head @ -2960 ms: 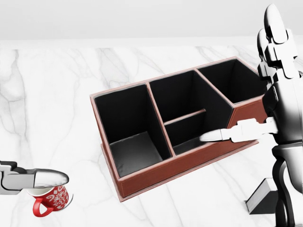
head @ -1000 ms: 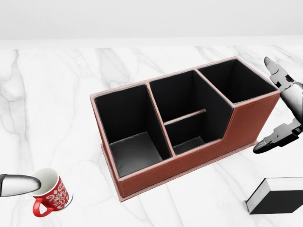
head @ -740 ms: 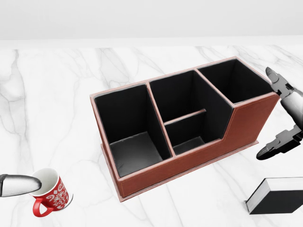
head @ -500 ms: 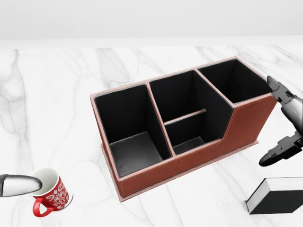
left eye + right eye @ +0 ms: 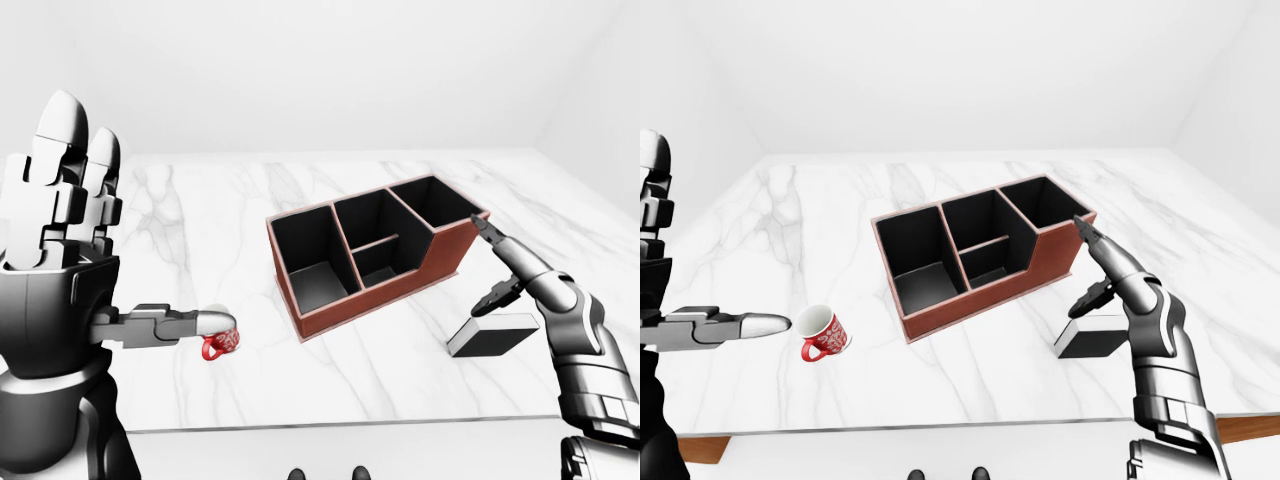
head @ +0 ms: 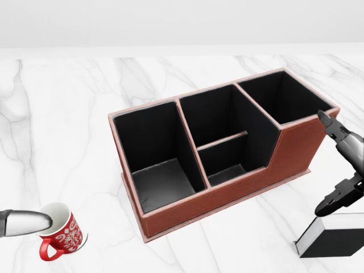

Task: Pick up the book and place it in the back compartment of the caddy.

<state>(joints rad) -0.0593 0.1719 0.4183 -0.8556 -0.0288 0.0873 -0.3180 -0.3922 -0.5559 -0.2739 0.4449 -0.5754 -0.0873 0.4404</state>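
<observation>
On a white marble worktop [image 5: 970, 370] with grey veining, in a bare room with pale walls, a red-brown caddy [image 6: 222, 162] with black-lined compartments sits near the middle. The black book [image 5: 1092, 337] with white page edges stands on edge at about four o'clock from the caddy in the right-eye view, a little apart from it. The right hand [image 5: 1102, 270] hangs just above the book's upper edge, fingers close together and holding nothing; one finger points toward the caddy's tall end. At about eight o'clock from the caddy stands a red patterned mug [image 5: 824, 334]. The left hand [image 5: 70, 230] is raised at the left of the left-eye view, fingers upright, thumb stretched toward the mug, gripping nothing. The worktop's near edge shows a brown strip.
</observation>
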